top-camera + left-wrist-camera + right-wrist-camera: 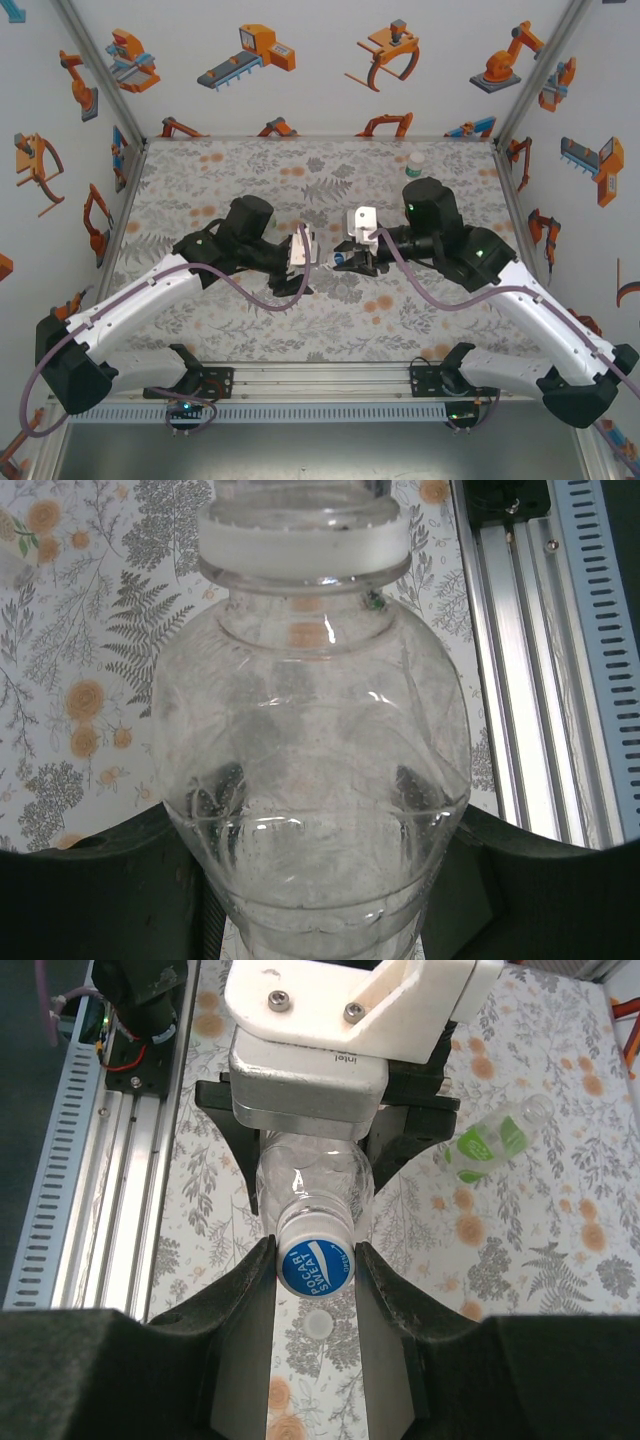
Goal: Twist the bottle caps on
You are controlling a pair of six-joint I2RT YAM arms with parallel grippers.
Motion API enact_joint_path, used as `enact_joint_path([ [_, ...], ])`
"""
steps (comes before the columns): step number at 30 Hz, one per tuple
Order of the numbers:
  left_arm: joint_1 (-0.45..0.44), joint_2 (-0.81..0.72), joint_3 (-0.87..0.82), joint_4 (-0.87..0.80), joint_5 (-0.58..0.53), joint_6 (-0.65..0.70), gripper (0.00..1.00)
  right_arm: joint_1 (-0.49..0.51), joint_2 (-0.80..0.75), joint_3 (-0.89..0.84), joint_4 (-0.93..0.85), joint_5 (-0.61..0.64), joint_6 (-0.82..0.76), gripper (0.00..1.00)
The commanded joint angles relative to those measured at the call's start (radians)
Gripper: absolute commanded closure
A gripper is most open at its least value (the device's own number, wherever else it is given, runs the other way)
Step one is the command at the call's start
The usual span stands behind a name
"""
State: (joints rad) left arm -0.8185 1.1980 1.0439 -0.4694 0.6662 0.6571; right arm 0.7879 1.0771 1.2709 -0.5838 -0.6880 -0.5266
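Task state at mid-table. The left hand (310, 253) is clenched around the body of a clear plastic bottle (310, 780) and holds it on its side above the middle of the floral-patterned table (250, 330), with the neck towards the right arm. The right hand (315, 1255) is closed on a blue round screw cap (315, 1266) seated on that bottle's mouth, one finger pressing each side of it. The cap is therefore on the neck and in the turning grip. How far it is threaded down cannot be told, so this bottle is judged to be mid-step, not finished. A taller clear bottle with a green band (490, 1142) stands near the far right corner of the table, well apart from both hands; its top looks pale, but whether a cap sits there is unclear. A small pale round disc (318, 1322), probably a loose cap waiting for its bottle, lies on the table just below the blue one. Legible writing: "POCARI SWEAT" in white on the blue cap's face, and a small word resembling "intel" on the silver camera housing (310, 1080) of the left wrist. The green band's print is too small to read.
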Motion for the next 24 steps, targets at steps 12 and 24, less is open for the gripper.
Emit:
enact_joint_path([
  [12,0.021,-0.071,-0.032,0.152,-0.134,-0.058,1.0,0.007,-0.039,-0.197,0.401,0.287,0.756,1.0],
  [24,0.017,-0.062,-0.037,0.181,-0.288,-0.078,1.0,0.005,0.126,-0.088,0.17,0.319,1.454,1.0],
])
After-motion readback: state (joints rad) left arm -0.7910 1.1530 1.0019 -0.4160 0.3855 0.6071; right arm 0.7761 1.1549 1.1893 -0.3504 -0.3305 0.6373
